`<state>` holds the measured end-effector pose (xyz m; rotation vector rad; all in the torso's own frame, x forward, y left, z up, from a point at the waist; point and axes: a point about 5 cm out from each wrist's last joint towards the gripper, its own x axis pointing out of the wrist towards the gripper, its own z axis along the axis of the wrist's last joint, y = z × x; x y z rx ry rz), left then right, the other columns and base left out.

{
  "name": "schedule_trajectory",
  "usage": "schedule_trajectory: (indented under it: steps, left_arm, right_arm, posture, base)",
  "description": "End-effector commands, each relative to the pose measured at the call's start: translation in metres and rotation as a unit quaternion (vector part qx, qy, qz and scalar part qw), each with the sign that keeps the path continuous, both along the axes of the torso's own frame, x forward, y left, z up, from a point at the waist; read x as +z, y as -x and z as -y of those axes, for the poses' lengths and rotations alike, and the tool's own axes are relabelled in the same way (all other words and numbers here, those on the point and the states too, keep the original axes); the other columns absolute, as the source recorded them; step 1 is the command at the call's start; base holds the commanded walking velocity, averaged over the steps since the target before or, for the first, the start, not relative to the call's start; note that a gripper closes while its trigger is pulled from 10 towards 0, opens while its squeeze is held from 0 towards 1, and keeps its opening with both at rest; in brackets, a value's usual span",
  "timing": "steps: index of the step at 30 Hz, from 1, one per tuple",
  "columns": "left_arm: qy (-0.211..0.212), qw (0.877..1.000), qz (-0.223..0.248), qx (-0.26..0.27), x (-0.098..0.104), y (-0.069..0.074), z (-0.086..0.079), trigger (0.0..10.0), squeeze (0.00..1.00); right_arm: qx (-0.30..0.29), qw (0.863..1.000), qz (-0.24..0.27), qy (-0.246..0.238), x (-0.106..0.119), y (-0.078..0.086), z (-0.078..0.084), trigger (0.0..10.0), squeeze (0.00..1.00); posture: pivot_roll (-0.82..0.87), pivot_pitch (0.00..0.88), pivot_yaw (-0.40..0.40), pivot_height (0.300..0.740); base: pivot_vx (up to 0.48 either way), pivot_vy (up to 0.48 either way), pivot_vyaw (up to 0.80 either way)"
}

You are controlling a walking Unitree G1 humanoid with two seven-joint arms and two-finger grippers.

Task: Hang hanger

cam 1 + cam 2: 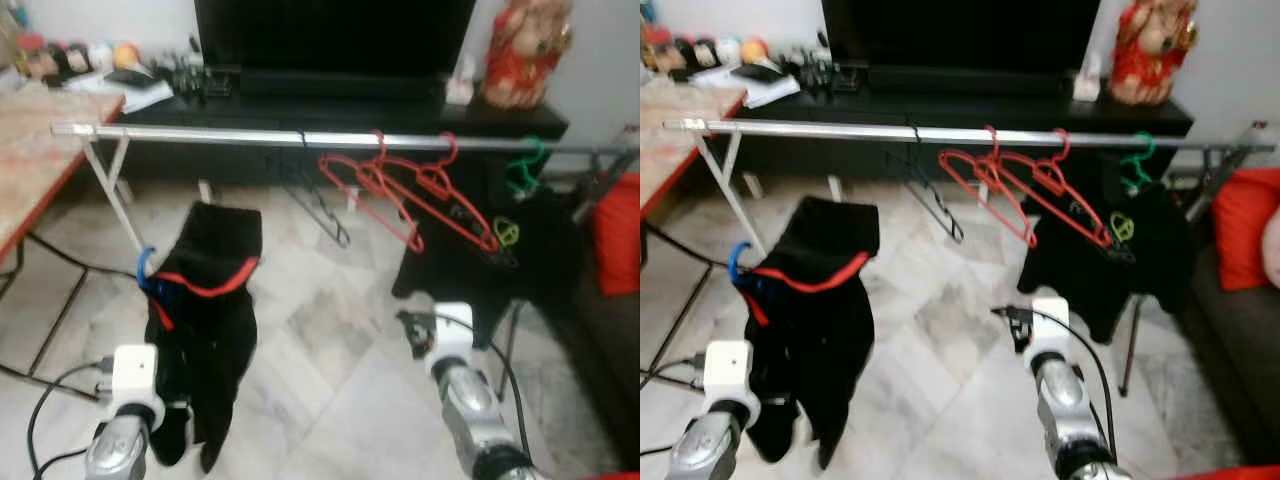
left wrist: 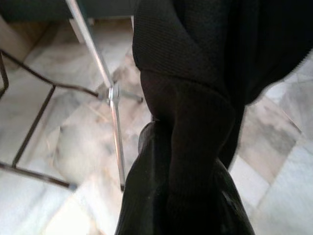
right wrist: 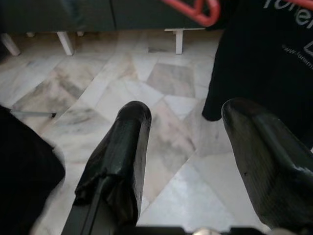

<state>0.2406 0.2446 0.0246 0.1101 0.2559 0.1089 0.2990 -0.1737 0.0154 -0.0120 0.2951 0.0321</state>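
hanger with black garment held up below the rail

head views: silver clothes rail (image 1: 250,137) spans the scene in front of a dark tv cabinet (image 1: 340,110). on it hang a thin black hanger (image 1: 318,205), two red hangers (image 1: 400,195) and a green hanger (image 1: 525,165) carrying a black t-shirt (image 1: 520,260). left arm (image 1: 125,420) is raised at lower left; above it a black garment with red trim (image 1: 205,320) hangs on a blue hanger (image 1: 146,270), whose hook shows at the garment's left edge, below the rail and apart from it. the cloth drapes over where the left gripper would be. right arm (image 1: 470,395) reaches forward at lower right, short of the black t-shirt. marble floor (image 1: 330,350) beneath; a table edge (image 1: 40,190) at far left; a red cushion (image 1: 618,235) at far right.

left wrist view: black fabric fills the near field, held between the two fingers. the rail's leg (image 2: 110,98) and floor lie beyond.

right wrist view: right gripper (image 3: 190,117) with its two fingers (image 3: 124,152) spread wide, nothing between them, floor below; the black t-shirt hangs just beyond, a red hanger tip above.
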Motion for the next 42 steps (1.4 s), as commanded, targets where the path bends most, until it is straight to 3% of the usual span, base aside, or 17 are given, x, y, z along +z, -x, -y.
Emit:
schedule_trajectory:
  steps: [1,9,11,12,13,15,16,17,19,24,29,33,42]
  left_arm:
    - [0.002,1.0,0.021,-0.006,0.007,-0.007,0.007,10.0,0.0]
    - [0.005,1.0,0.023,-0.008,0.007,-0.008,0.009,10.0,0.0]
    - [0.005,1.0,0.023,-0.009,0.007,-0.009,0.011,10.0,0.0]
    - [0.005,1.0,0.023,-0.009,0.007,-0.009,0.011,10.0,0.0]
    - [0.003,1.0,0.023,-0.01,0.007,-0.009,0.011,10.0,0.0]
    - [0.004,1.0,0.023,-0.009,0.007,-0.009,0.011,10.0,0.0]
    - [0.005,1.0,0.023,-0.009,0.006,-0.009,0.011,10.0,0.0]
    - [0.007,1.0,0.025,-0.006,0.007,-0.009,0.011,10.0,0.0]
    - [0.007,1.0,0.026,-0.004,0.006,-0.009,0.011,10.0,0.0]
    - [0.002,1.0,0.025,-0.003,0.005,-0.007,0.01,10.0,0.0]
    - [0.005,1.0,0.031,-0.001,0.007,-0.009,0.013,10.0,0.0]
    - [0.005,0.999,0.04,0.001,0.009,-0.011,0.015,10.0,0.0]
    - [-0.002,0.999,0.039,0.007,0.01,-0.013,0.014,10.0,0.0]
  right_arm:
    - [0.001,1.0,-0.004,0.016,-0.001,0.002,0.007,10.0,0.0]
    - [0.0,1.0,-0.023,0.011,-0.009,0.008,0.007,10.0,0.0]
    - [-0.02,0.995,-0.091,0.047,-0.027,0.022,0.017,10.0,0.0]
    - [-0.02,0.995,-0.091,0.047,-0.027,0.022,0.017,10.0,0.0]
    - [-0.055,0.979,-0.179,0.079,-0.047,0.04,0.03,10.0,0.0]
    - [-0.12,0.955,-0.265,0.053,-0.067,0.066,0.043,10.0,0.0]
    - [-0.143,0.946,-0.288,0.035,-0.072,0.075,0.046,10.0,0.0]
    - [-0.165,0.927,-0.336,0.023,-0.085,0.096,0.05,10.0,0.0]
    - [-0.189,0.912,-0.365,0.012,-0.092,0.112,0.054,10.0,0.0]
    - [-0.165,0.906,-0.39,0.007,-0.099,0.124,0.049,10.0,0.0]
    - [-0.097,0.921,-0.376,0.005,-0.1,0.122,0.037,10.0,0.0]
    - [-0.06,0.909,-0.41,0.03,-0.109,0.14,0.035,10.0,0.0]
    - [-0.012,0.898,-0.437,0.055,-0.116,0.158,0.033,10.0,0.0]
  posture:
    - [-0.03,0.043,-0.025,0.74]
    - [-0.03,0.042,-0.028,0.74]
    - [-0.04,0.042,-0.029,0.74]
    - [-0.04,0.042,-0.029,0.74]
    - [-0.04,0.045,-0.028,0.74]
    - [-0.04,0.045,-0.028,0.74]
    - [-0.04,0.045,-0.028,0.74]
    - [-0.05,0.047,-0.029,0.74]
    - [-0.04,0.041,-0.029,0.74]
    - [-0.04,0.021,-0.032,0.74]
    - [-0.03,0.0,-0.037,0.74]
    - [-0.02,0.0,-0.043,0.74]
    - [-0.02,0.0,-0.041,0.74]
  base:
    - [0.48,0.0,0.0]
    - [0.48,0.0,0.0]
    - [0.48,0.0,0.0]
    - [0.48,0.0,0.0]
    - [0.48,0.0,0.0]
    - [0.384,0.0,0.0]
    - [0.289,0.0,0.0]
    - [0.0,0.0,0.0]
    - [0.0,0.0,0.0]
    - [0.0,0.0,0.0]
    - [0.0,0.0,0.0]
    - [0.0,0.0,0.0]
    - [0.0,0.0,0.0]
